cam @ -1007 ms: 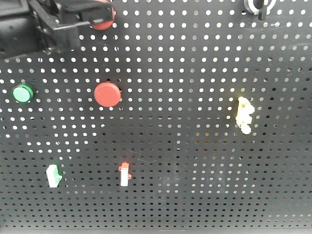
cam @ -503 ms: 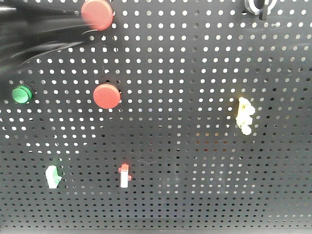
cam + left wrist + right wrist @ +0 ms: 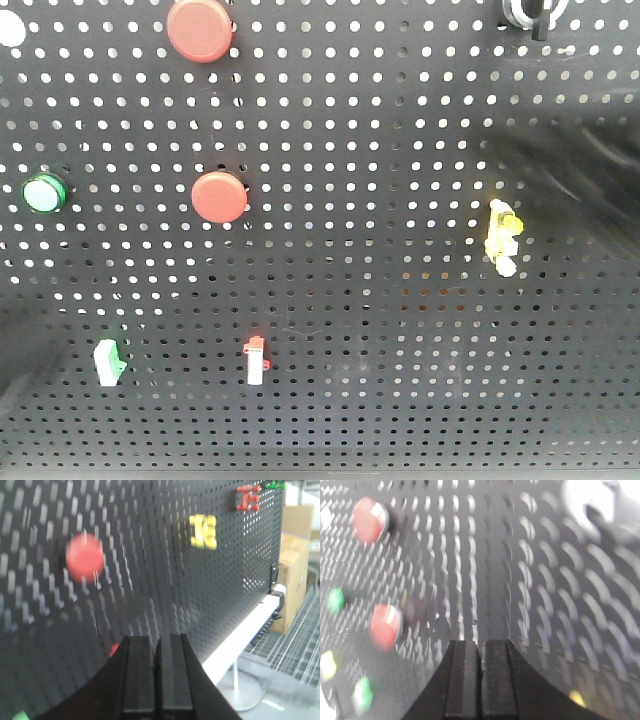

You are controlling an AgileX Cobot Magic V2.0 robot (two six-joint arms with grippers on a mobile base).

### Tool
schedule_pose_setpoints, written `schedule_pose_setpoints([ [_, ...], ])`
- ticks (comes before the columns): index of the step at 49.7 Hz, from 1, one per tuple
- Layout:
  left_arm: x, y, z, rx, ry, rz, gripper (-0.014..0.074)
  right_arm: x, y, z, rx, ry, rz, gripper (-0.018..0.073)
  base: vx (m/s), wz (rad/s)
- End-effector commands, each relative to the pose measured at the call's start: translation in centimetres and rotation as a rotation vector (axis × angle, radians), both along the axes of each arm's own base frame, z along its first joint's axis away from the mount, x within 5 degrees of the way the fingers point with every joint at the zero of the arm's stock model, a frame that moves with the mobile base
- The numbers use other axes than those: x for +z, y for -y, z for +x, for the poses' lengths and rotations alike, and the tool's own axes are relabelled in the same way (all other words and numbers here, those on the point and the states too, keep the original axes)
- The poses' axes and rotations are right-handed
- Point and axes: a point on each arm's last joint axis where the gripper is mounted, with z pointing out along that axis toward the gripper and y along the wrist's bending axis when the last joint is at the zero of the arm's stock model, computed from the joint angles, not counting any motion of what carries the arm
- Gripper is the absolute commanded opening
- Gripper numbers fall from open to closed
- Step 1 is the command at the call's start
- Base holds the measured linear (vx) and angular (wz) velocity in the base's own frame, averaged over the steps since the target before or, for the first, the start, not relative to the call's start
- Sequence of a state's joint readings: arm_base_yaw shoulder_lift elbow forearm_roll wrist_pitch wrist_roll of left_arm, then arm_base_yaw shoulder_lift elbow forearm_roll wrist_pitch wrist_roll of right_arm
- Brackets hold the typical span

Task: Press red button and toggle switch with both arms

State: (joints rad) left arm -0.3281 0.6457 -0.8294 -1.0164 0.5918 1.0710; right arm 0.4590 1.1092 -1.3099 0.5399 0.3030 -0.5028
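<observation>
I am keeping the fingers of my left gripper (image 3: 155,642) pressed together, with no gap showing between the two black pads and nothing pinched between them. My right gripper (image 3: 481,645) is doing the same, its pads closed flat against each other.

Both are facing the black perforated metal board (image 3: 400,400). The upper red round button (image 3: 200,28) is sitting near the board's top edge, and the lower red round button (image 3: 220,196) is sitting below it, with a green round button (image 3: 45,192) well to its left. The yellow plastic toggle switch (image 3: 503,236) is standing far out to the right, apart from both red buttons. A dark blurred smear (image 3: 590,170), which I am taking for one of my arms, is hanging just above and to the right of that switch; I cannot tell which arm it is, nor whether it is touching the board.

Lower down, a small green-and-white rocker switch (image 3: 108,360) and a small red-and-white switch (image 3: 256,358) are sitting side by side, apart from each other. A silver-and-black knob (image 3: 532,12) is showing at the top right edge.

My left wrist view is blurring one red button; I cannot tell which. A brown cardboard box (image 3: 295,555) is standing beyond the board's edge.
</observation>
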Motion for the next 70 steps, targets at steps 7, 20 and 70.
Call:
schedule_pose_setpoints([
  [7, 0.2, -1.0, -1.9, 0.040, 0.042, -0.096, 0.0002, 4.3, 0.8, 0.4, -0.054, 0.131, 0.099, -0.0003, 0.00, 0.00],
  [20, 0.2, -1.1, -1.9, 0.050, 0.029, -0.108, 0.0002, 4.2, 2.9, 1.3, -0.143, 0.110, 0.101, -0.0003, 0.00, 0.00],
  [70, -11.8, -1.7, -0.4, 0.183, -0.358, 0.108, 0.0002, -10.4, 8.8, -10.1, -0.345, 0.064, -0.133, -0.0003, 0.00, 0.00],
])
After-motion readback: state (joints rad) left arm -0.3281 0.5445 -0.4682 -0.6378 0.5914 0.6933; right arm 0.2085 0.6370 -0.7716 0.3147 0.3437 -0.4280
